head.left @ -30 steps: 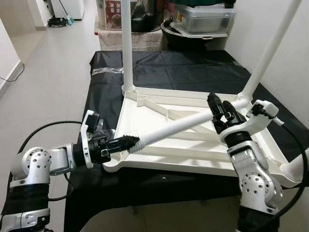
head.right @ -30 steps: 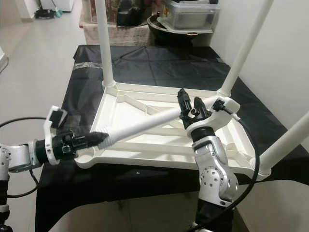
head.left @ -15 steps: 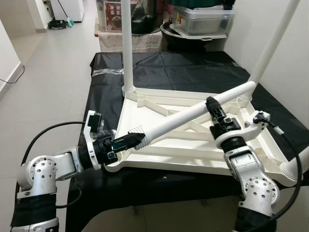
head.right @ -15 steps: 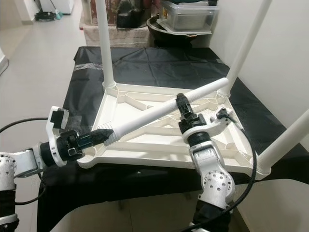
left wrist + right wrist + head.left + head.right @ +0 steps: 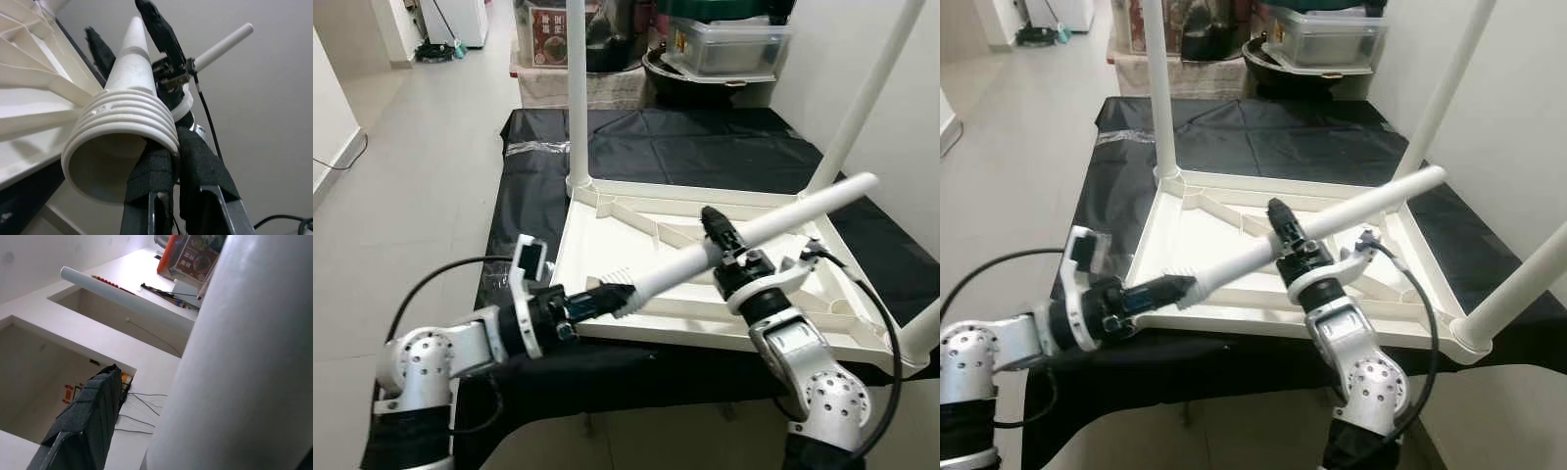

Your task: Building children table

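Loose white table leg (image 5: 744, 237) is held aloft at a slant above the upturned white tabletop (image 5: 597, 235), which lies on a black cloth (image 5: 705, 147). Left gripper (image 5: 597, 304) is clenched on the leg's ribbed, threaded end (image 5: 120, 142), near the tabletop's near-left corner. Right gripper (image 5: 717, 233) is open around the shaft mid-length; 1 finger (image 5: 83, 426) is visible, the other hidden behind the shaft. 3 fitted legs stand upright, tops cut off.

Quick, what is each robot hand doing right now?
Left gripper: shut on the table leg, at its ridged end.
Right gripper: open around the same leg, midway.
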Controlling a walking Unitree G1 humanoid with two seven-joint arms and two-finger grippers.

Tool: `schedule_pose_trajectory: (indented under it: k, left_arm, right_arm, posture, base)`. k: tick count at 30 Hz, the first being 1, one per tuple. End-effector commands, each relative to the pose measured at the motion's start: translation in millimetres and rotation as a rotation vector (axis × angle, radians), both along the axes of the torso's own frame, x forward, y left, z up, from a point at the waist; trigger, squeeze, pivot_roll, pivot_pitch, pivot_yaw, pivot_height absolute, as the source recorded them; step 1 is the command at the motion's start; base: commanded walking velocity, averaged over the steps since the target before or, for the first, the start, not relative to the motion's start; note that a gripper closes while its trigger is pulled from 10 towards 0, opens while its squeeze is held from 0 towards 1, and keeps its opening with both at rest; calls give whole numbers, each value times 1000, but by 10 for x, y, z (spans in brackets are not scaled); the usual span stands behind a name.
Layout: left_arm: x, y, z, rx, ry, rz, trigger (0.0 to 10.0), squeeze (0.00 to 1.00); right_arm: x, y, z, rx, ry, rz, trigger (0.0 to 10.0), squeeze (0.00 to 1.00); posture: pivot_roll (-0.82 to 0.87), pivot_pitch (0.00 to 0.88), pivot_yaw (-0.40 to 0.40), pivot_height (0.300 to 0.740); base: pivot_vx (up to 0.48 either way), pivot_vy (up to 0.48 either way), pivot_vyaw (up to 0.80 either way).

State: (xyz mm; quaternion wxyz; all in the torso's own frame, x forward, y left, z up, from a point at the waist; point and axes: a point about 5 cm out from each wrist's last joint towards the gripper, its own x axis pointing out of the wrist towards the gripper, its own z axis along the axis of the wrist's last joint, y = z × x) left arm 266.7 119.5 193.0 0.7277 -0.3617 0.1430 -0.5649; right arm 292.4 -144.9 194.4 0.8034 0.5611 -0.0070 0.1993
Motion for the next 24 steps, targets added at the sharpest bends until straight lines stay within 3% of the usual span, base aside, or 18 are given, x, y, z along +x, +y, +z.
schedule_pose_trajectory:
  k: [1, 18, 19, 24]
  left_arm:
    - [-56, -52, 4, -12, -2, -40, 10000, 0]
    - [-108, -90, -30, -11, 11, -49, 10000, 0]
    - [-106, -90, -32, -9, 13, -49, 10000, 0]
    - [-117, -88, -43, -6, 17, -50, 10000, 0]
  right_arm:
    - [-24, 80, 14, 43, 2, 31, 10000, 0]
    - [-70, 207, 44, 91, -6, 99, 10000, 0]
    - [-81, 227, 39, 94, -5, 109, 157, 0]
    - [-94, 219, 18, 91, -1, 112, 0, 0]
  posture:
    - [95, 43, -98, 740]
    - [92, 45, -97, 740]
    - [92, 45, -97, 740]
    - [94, 46, -97, 740]
  base:
    - [0, 0, 0]
    - [0, 0, 0]
    - [0, 0, 0]
    - [0, 0, 0]
